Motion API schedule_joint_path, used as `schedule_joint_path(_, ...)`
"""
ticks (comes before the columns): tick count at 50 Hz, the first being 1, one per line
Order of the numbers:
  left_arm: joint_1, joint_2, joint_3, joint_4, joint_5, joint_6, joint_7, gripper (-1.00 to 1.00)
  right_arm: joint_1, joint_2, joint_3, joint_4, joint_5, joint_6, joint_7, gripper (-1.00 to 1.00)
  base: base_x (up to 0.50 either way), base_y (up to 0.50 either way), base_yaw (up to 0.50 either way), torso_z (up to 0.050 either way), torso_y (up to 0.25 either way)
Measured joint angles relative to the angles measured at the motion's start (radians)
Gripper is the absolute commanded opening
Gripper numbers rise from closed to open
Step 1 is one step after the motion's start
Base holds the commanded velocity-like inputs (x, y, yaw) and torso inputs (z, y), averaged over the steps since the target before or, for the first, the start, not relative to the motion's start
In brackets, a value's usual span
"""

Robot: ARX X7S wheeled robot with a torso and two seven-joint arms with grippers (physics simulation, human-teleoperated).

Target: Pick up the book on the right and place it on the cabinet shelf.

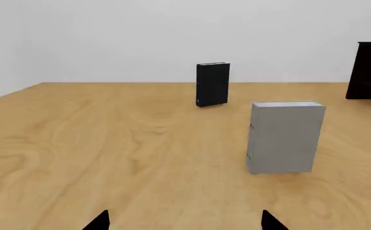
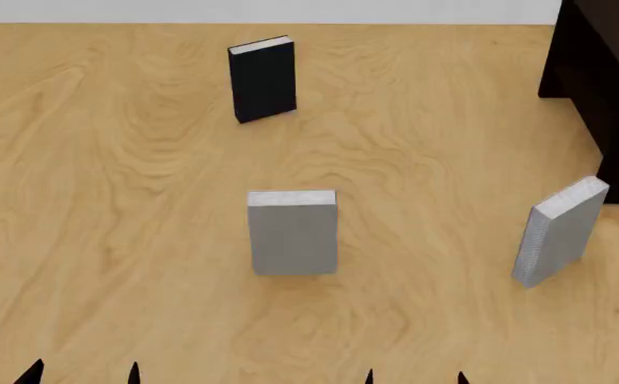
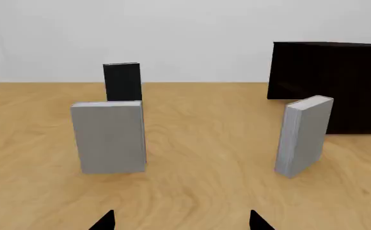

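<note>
A pale wooden table (image 2: 96, 200) with a swirling grain fills the scene, backed by a plain white wall. The biggest thing on it is the nearly black cabinet (image 2: 603, 72) at the far right corner; its shelf boards cannot be made out in these views.

Three books stand upright on the table, well apart from one another. The book on the right (image 2: 561, 232) is mid-grey, turned at an angle so its pale speckled page edges face the robot, and it stands just in front of the cabinet's near corner. The other grey book (image 2: 293, 232) stands near the middle of the table, cover facing the robot. The black book (image 2: 262, 78) stands farther back, left of centre.

The left gripper (image 2: 83, 374) and right gripper (image 2: 414, 376) show only dark fingertips at the near edge, spread apart and holding nothing, both well short of the books.
</note>
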Motion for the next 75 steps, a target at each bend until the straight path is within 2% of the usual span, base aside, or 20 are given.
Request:
schedule_joint_path(22, -0.003, -0.043, 0.046, -0.006, -0.038, -0.002, -0.043, 1.0, 0.007, 0.039, -0.051, 0.015, 0.049, -0.008, 0.047, 1.0, 0.0, 0.0, 0.0, 0.0, 0.0)
schedule_joint_path(29, 0.001, -0.057, 0.057, 0.041, -0.059, -0.038, -0.058, 1.0, 0.007, 0.052, -0.07, -0.039, 0.065, 0.039, 0.067, 1.0, 0.0, 0.0, 0.0, 0.0, 0.0)
schedule_joint_path(43, 0.003, -0.115, 0.046, 0.401, -0.155, -0.356, -0.083, 1.0, 0.077, 0.097, -0.091, -0.387, 0.103, 0.393, 0.115, 1.0, 0.0, 0.0, 0.0, 0.0, 0.0)
schedule_joint_path(57, 0.064, -0.151, -0.007, 0.766, -0.241, -0.614, -0.141, 1.0, 0.267, 0.159, -0.068, -0.596, 0.163, 0.759, 0.111, 1.0, 0.0, 0.0, 0.0, 0.0, 0.0)
schedule_joint_path(65, 0.134, -0.132, -0.027, 0.881, -0.282, -0.675, -0.181, 1.0, 0.427, 0.186, -0.038, -0.634, 0.215, 0.935, 0.087, 1.0, 0.0, 0.0, 0.0, 0.0, 0.0)
schedule_joint_path(75, 0.199, -0.126, -0.027, 0.939, -0.316, -0.671, -0.198, 1.0, 0.627, 0.22, -0.002, -0.632, 0.276, 1.098, 0.046, 1.0, 0.0, 0.0, 0.0, 0.0, 0.0)
